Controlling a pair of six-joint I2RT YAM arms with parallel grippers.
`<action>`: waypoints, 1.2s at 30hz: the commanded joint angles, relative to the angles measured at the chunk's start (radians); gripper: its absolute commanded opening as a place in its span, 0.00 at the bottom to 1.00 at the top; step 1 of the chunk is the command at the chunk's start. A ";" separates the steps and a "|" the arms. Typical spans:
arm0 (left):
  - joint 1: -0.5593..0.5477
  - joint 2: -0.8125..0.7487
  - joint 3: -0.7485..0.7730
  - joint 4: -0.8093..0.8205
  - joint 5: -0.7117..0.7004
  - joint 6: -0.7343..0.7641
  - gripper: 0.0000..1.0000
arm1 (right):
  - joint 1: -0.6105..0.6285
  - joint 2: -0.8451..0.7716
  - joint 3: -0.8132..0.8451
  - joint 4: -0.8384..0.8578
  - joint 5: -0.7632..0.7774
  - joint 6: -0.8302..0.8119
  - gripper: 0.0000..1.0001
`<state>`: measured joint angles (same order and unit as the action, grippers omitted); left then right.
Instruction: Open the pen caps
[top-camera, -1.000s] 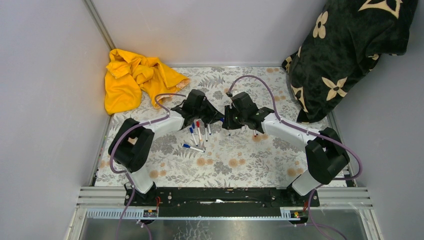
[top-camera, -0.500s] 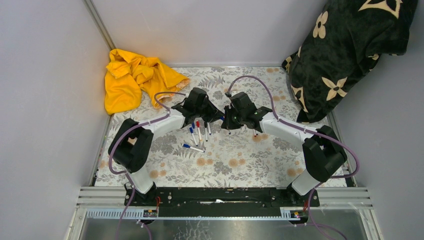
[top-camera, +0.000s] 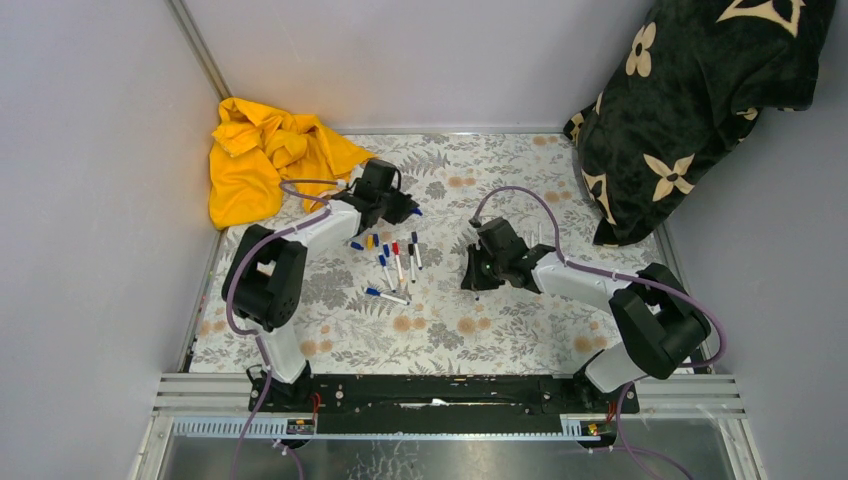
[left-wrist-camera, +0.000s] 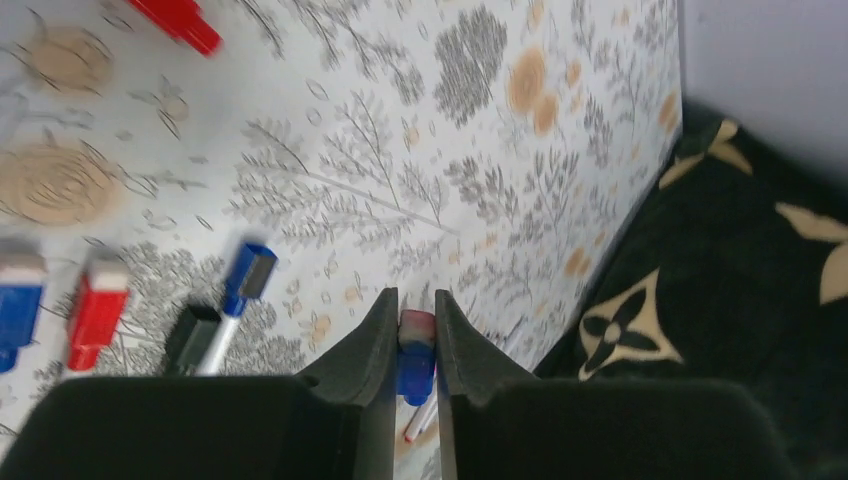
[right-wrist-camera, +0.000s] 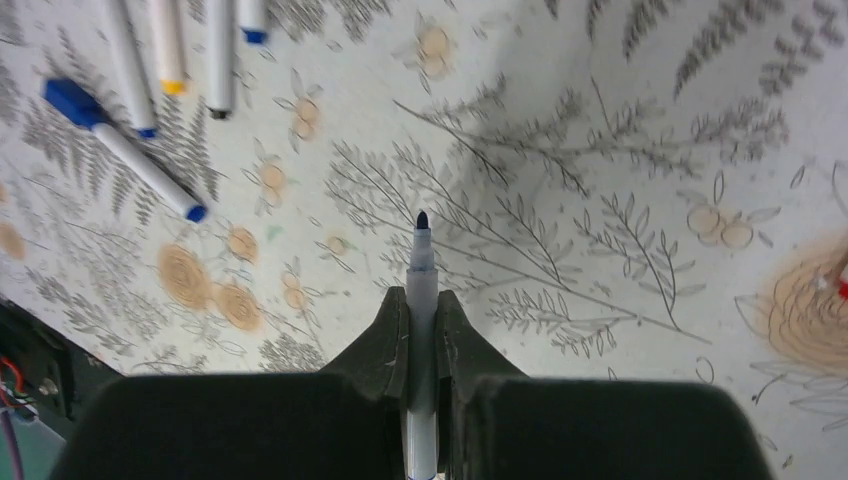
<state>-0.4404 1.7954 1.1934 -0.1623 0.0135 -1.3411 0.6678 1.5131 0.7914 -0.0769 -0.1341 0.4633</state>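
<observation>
My left gripper is shut on a small blue pen cap, held above the table behind the pens; the gripper also shows in the left wrist view. My right gripper is shut on a white pen barrel whose dark tip is bare and points down at the table; the gripper also shows in the right wrist view. Several pens with blue, red and black ends lie between the arms. Loose caps lie left of them. One blue-capped pen lies apart.
A crumpled yellow cloth lies at the back left corner. A dark blanket with cream flowers fills the back right. Grey walls close in the floral table on three sides.
The two grippers were close together over the pens and have pulled apart. The left moved back and left with the blue cap. The right moved right and nearer with the bare pen.
</observation>
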 joint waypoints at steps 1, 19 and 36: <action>0.017 0.018 0.023 0.027 -0.094 -0.084 0.00 | 0.003 -0.062 -0.019 0.012 -0.018 0.018 0.00; 0.027 0.129 0.267 -0.538 -0.412 0.427 0.00 | -0.097 0.099 0.183 -0.107 0.303 -0.155 0.00; 0.039 0.192 0.276 -0.593 -0.487 0.442 0.25 | -0.107 0.220 0.186 -0.071 0.465 -0.188 0.11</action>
<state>-0.4095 1.9778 1.4487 -0.7326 -0.4160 -0.9066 0.5682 1.7210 0.9516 -0.1730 0.2642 0.2932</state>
